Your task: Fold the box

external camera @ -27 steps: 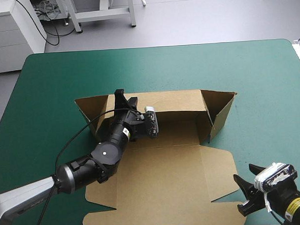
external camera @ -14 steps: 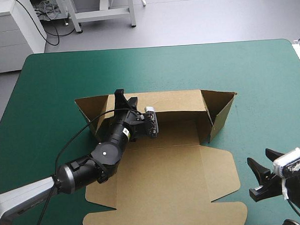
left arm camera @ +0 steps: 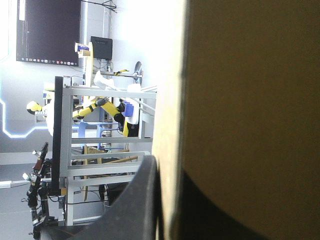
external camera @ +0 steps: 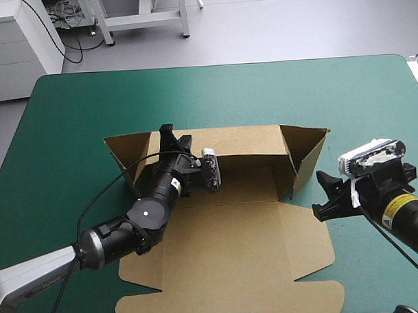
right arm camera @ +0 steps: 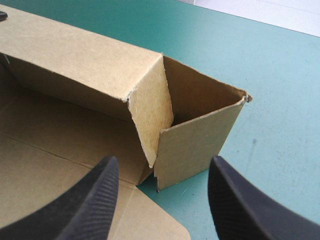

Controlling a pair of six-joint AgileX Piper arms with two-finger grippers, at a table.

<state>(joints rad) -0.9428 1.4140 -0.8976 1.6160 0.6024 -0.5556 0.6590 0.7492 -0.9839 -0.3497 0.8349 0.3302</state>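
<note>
box (external camera: 233, 252) | far wall, end flaps up; tucking not done | left gripper (external camera: 175, 136) clamps far wall | right gripper (external camera: 319, 194) spread

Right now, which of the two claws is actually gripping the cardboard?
The left gripper: it is shut on the far wall of the box. The right gripper is open, short of the right end.

Left claw (external camera: 174, 136) on far wall of box (external camera: 226, 252); right claw (external camera: 323, 194) beside right wall.
</note>
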